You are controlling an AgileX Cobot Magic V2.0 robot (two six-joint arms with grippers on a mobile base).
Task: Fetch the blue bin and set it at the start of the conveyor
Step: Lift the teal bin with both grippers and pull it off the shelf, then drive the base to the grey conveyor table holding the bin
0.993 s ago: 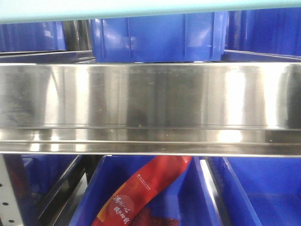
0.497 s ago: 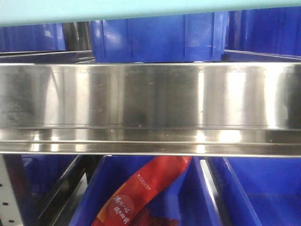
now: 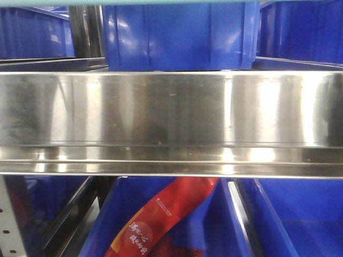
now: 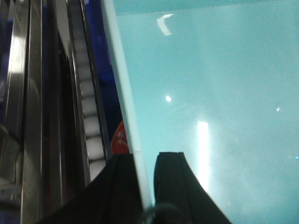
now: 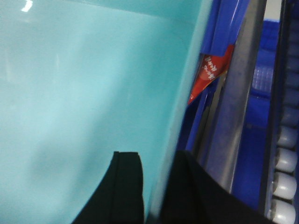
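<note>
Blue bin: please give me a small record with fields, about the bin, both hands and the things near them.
bin: blue bin, pale aqua, fills most of both wrist views
left hand: left hand, one finger on each side of the bin wall, shut on it
right hand: right hand, same grip on a bin wall
front view: steel shelf rail; dark blue crate above it; red packet in lower blue crate
conveyor start: white rollers in both wrist views
</note>
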